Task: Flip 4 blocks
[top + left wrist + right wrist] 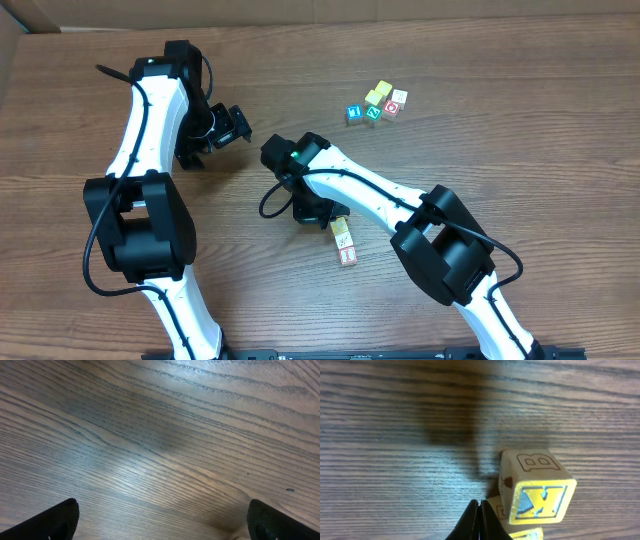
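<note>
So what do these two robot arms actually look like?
The left arm and right arm have smooth white shells between bulky black joint housings, with thin black cables looping alongside. The left gripper and right gripper are black. A green light glows near the right wrist.

Letter blocks (372, 112) on wooden table (520, 150)

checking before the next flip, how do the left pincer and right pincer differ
The left pincer stands wide open; the right pincer is shut. The left pincer is over plain table; the right pincer is beside a yellow-faced block. Both hold nothing.
</note>
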Robot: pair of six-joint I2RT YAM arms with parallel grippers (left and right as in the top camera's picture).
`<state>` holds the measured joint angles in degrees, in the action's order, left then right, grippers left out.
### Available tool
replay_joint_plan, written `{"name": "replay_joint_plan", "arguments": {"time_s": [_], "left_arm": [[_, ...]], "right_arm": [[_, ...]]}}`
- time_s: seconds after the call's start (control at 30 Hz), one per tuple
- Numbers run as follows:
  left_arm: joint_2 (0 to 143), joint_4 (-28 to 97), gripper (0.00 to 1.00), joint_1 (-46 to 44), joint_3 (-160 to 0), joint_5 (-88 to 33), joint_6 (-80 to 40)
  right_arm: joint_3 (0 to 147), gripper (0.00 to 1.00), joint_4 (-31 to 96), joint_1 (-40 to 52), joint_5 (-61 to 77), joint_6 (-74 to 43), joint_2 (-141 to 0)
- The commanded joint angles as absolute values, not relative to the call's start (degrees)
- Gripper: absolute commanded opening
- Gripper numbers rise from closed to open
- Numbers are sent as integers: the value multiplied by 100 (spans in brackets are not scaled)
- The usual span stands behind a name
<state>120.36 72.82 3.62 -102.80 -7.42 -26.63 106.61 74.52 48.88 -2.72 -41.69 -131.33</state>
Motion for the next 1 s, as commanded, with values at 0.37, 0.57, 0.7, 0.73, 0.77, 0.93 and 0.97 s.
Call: {"name": "replay_joint_plan", "arguments": {"time_s": [0.37,0.57,0.7,0.73,0.77,0.93,0.97], "left_arm": [[12075,7275,100,331,-10368,-725,-2637],[12075,7273,100,331,-10368,-725,-2637],[12075,7275,100,331,-10368,-725,-2637],[12075,7275,100,331,-10368,-727,-2637],[12075,7275,100,331,-10368,-725,-2637],[12075,7275,100,331,-10368,-725,-2637],[12075,7273,100,331,-10368,-727,-2637]], "right_arm": [[10678,4,7535,4925,-449,-4136,-13181],[10678,4,7542,4925,-526,-4136,-13181],[10678,4,7559,4925,-532,-4136,-13181],[10678,4,7557,4925,-532,-4136,-13181],[10678,4,7557,4925,-532,-4136,-13181],[10678,4,7557,4921,-572,-4134,-13181],[10678,4,7557,4921,-569,-4134,-13181]]}}
